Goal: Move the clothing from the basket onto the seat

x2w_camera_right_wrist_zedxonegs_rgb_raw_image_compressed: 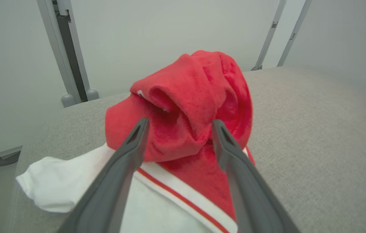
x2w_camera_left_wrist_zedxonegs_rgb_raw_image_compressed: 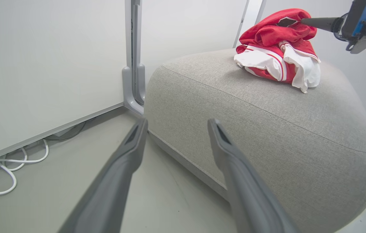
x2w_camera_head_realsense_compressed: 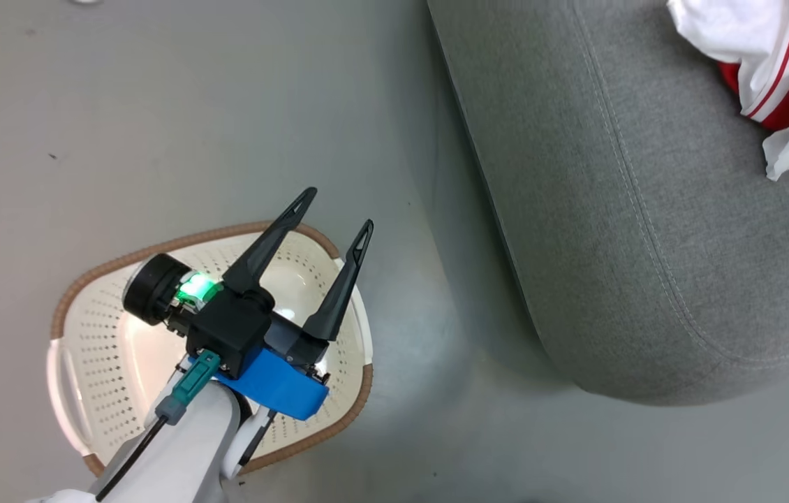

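Grey woven upholstery of the seat (x2w_camera_head_realsense_compressed: 646, 209) carries the clothing (x2w_camera_left_wrist_zedxonegs_rgb_raw_image_compressed: 273, 35), heaped red and white on its top. We see our right pincer (x2w_camera_right_wrist_zedxonegs_rgb_raw_image_compressed: 179, 121) spread, tips straddling the top red fold; it is the nearer arm. Our left pincer (x2w_camera_head_realsense_compressed: 339, 207), also spread, hangs over the basket (x2w_camera_head_realsense_compressed: 94, 328), well apart from the heap

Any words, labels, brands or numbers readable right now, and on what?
No readable text.
The dark mark on the clothing: too small to read.
The basket, seat and left gripper: no lettering visible.
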